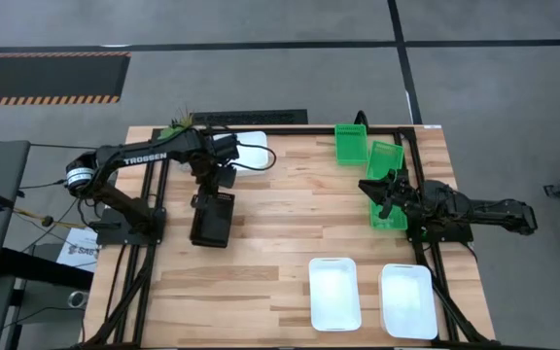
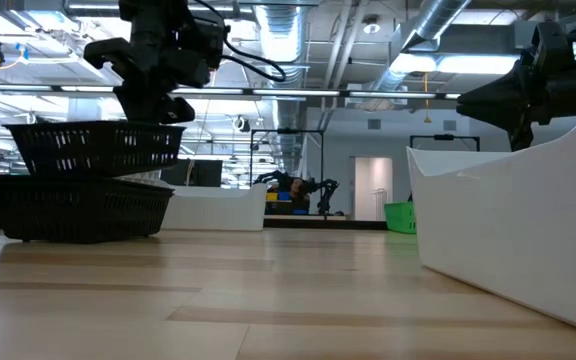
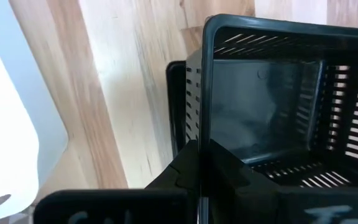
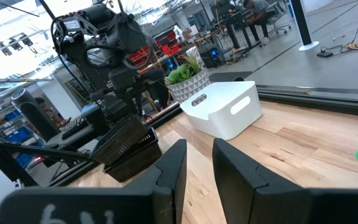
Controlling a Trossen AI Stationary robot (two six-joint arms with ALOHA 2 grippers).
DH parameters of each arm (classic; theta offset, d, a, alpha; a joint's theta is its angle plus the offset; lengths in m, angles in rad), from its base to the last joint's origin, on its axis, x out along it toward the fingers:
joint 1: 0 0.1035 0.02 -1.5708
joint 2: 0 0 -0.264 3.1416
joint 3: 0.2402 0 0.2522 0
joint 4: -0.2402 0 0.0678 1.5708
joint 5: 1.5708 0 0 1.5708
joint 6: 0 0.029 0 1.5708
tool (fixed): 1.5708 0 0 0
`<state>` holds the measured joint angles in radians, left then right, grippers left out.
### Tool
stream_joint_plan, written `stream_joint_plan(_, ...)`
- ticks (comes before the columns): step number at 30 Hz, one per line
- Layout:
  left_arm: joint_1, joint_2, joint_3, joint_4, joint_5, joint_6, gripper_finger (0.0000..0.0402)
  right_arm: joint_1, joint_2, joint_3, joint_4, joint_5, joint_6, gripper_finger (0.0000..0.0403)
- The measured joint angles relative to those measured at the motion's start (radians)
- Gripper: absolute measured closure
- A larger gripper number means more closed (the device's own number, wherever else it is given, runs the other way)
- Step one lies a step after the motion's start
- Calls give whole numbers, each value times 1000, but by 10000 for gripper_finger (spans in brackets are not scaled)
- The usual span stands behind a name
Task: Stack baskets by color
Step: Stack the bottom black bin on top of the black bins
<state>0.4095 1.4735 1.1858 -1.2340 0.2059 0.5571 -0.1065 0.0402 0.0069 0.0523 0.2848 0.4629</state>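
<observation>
My left gripper (image 1: pixel 202 185) points down, shut on a black mesh basket (image 1: pixel 212 219) at the table's left. In the low view this basket (image 2: pixel 93 148) hangs slightly tilted just above a second black basket (image 2: pixel 78 210) that stands on the table. Whether the two touch, I cannot tell. A white basket (image 1: pixel 249 151) lies behind them, and two more white baskets (image 1: pixel 334 292) (image 1: pixel 407 299) sit at the near edge. Green baskets (image 1: pixel 350 143) (image 1: pixel 385 160) (image 1: pixel 389 209) are at the far right. My right gripper (image 1: pixel 377 188) waits there, open and level. My left gripper pinches the rim of the held basket's far end wall (image 3: pixel 201 134), one finger inside the basket and one outside. The fingers come from above, pointing down. The basket hangs below them, open side up, a little tilted, over the lower black basket (image 3: pixel 178 106).
A potted green plant (image 4: pixel 188 71) stands at the far left edge behind the white basket. Bare wood lies in the table's middle (image 1: pixel 299 214). The black frame rails (image 1: pixel 154 194) run along both sides of the table.
</observation>
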Motion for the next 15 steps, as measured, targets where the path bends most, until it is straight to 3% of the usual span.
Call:
stream_joint_plan(8,0,1,-95,18,-3,-11,401,0,0,0,0,0,0,298)
stream_joint_plan(15,0,1,-103,57,-5,-8,401,0,0,0,0,0,0,298)
